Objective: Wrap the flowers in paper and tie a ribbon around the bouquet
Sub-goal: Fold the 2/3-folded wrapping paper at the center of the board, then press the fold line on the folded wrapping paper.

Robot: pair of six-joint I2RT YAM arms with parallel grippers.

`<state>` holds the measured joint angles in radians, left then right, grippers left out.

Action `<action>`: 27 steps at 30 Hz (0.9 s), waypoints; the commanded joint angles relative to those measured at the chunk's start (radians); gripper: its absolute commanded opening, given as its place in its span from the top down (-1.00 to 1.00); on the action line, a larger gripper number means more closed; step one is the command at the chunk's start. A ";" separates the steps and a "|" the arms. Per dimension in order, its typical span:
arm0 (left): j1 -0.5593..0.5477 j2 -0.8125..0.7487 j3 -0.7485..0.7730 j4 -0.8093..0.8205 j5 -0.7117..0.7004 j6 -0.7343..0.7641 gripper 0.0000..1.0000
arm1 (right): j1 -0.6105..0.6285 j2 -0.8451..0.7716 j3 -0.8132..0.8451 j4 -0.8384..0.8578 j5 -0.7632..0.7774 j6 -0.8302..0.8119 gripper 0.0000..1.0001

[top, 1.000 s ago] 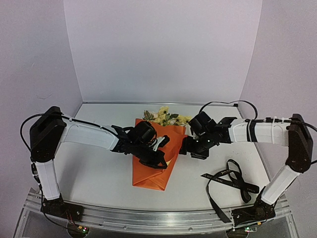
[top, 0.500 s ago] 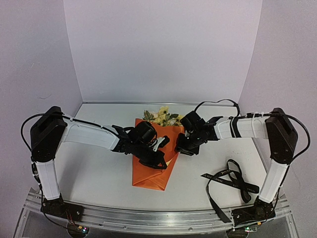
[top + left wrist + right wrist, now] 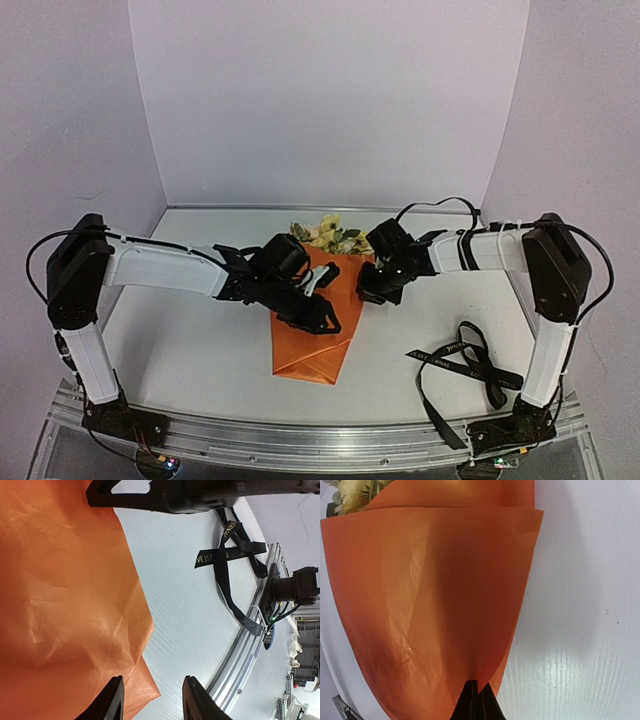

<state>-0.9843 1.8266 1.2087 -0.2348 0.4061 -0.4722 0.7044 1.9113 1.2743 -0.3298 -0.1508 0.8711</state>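
Note:
The bouquet lies mid-table as an orange paper (image 3: 310, 345) cone, with the pale yellow flowers (image 3: 327, 235) poking out of its far, wide end. My left gripper (image 3: 322, 315) hovers over the cone's lower part. In the left wrist view this gripper (image 3: 152, 700) is open, one finger over the paper (image 3: 60, 590) and the other over bare table, holding nothing. My right gripper (image 3: 366, 292) is at the cone's right edge. In the right wrist view it (image 3: 478, 695) is shut, pinching the paper (image 3: 430, 590) flap; the flowers (image 3: 355, 495) show at top left. The black ribbon (image 3: 465, 365) lies loose at the right front.
The ribbon (image 3: 225, 555) loops on the white table close to the metal front rail (image 3: 250, 640). White walls close in the back and both sides. The right arm's black wrist (image 3: 175, 495) sits close above the left gripper.
My right gripper moved left to the cone's right edge and shut on the paper. My left gripper opened, let go of the paper, and rose slightly.

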 commanded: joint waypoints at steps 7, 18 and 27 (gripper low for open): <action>0.039 -0.055 -0.142 0.031 0.025 0.009 0.64 | -0.012 0.065 0.059 -0.018 -0.037 -0.029 1.00; 0.038 0.044 -0.140 0.119 0.083 -0.034 0.72 | -0.012 0.043 0.083 -0.099 -0.051 -0.095 0.80; 0.037 0.055 -0.146 0.141 0.098 -0.046 0.74 | 0.030 -0.119 -0.035 -0.119 -0.103 -0.057 0.67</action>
<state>-0.9436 1.8816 1.0531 -0.1361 0.4807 -0.5115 0.7005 1.9159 1.2851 -0.4249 -0.2286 0.7991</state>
